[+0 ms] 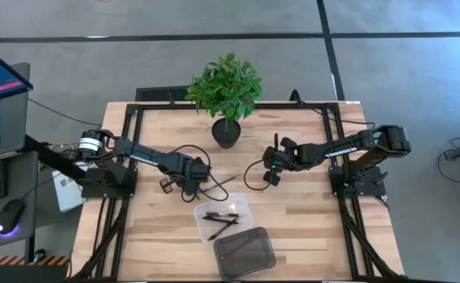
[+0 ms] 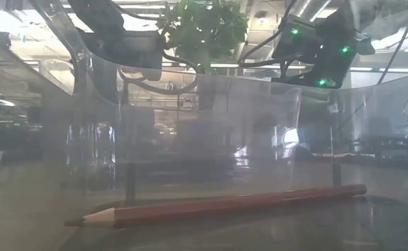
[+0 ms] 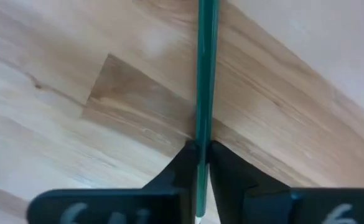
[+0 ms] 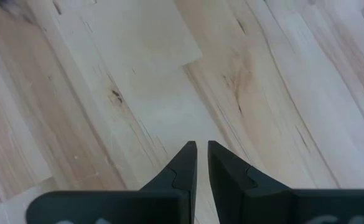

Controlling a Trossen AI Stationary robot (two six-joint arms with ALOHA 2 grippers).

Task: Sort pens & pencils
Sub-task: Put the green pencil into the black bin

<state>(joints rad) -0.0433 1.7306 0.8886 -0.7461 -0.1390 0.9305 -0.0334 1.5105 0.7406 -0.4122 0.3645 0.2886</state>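
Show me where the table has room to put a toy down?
The bare wood along the table's right front, beside the dark tray, is free. So is the left front corner. The middle is crowded: both arms, cables, the clear tray and the plant pot.

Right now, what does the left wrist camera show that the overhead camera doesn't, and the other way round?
Only the left wrist view shows the grip up close: the left gripper pinching a slim green pencil between its fingers.

Only the high view shows the layout: the right gripper waiting over bare wood, the potted plant, a clear tray holding pens, and a darker tray beside it.

Both show the wooden table, the left gripper and the pencil in its fingers.
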